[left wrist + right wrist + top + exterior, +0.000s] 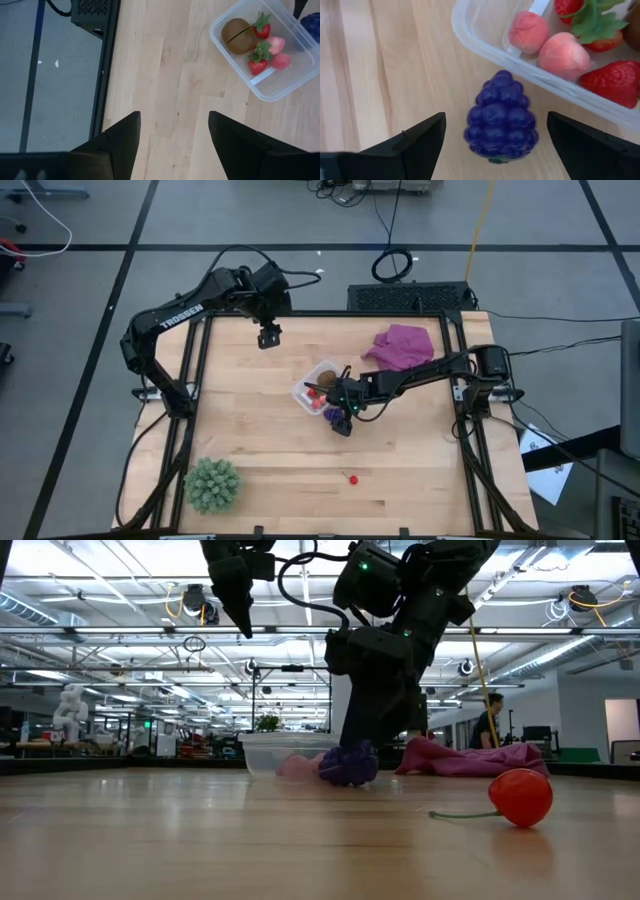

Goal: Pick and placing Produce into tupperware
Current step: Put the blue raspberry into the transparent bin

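Grape bunch (501, 116) sits on the bench (270, 450) just outside the tub (301, 394), near its wall, mid-frame in the high view. Right gripper (495, 140) is spread wide with one finger on each side of the bunch, not touching it, so it looks lined up for a straddle grasp, and the short hop to the tub is why it works this close to the rim. Tub already holds the brown kiwi (237, 36), two strawberries (261, 26) and two pink peach-like pieces (527, 31), so most of the produce seems sorted. One red cherry with a stem (352, 477) lies alone lower centre in the high view, well apart from the tub; likely the last piece after the grapes. Left gripper (174, 131) hangs open over bare bench in the upper left of the high view, parked clear of the right arm's reach, its camera looking toward the tub. Purple cloth (402, 345) lies upper right and the green spiky ball (212, 484) lower left, both away from the work. Risk: closing may nudge the bunch against the tub wall.
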`<control>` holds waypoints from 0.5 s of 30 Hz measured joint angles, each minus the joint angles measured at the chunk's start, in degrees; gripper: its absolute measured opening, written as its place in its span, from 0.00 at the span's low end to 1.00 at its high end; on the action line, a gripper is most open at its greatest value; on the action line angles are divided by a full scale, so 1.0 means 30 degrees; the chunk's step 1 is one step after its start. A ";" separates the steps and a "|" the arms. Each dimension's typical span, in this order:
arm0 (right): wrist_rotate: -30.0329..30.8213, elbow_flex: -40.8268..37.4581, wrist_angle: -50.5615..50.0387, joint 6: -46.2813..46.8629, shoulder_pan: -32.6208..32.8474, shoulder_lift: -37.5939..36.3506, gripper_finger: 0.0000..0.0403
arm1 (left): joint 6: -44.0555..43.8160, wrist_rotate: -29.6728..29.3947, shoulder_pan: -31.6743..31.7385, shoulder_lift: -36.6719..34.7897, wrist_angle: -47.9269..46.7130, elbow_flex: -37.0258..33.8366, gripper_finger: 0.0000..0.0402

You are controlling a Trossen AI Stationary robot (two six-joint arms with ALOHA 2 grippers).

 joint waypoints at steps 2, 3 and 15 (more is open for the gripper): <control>0.0000 0.0000 0.0007 0.0015 0.0042 0.0000 0.84 | 0.0000 0.0000 0.0000 0.0000 0.0000 0.0000 0.60; 0.0000 0.0000 -0.0028 0.0021 0.0049 0.0000 0.84 | 0.0000 0.0000 0.0000 0.0000 0.0000 0.0000 0.60; -0.0052 -0.0007 0.0203 0.0036 0.0042 0.0914 0.84 | -0.0044 0.0000 0.0000 0.0000 0.0000 0.0000 0.60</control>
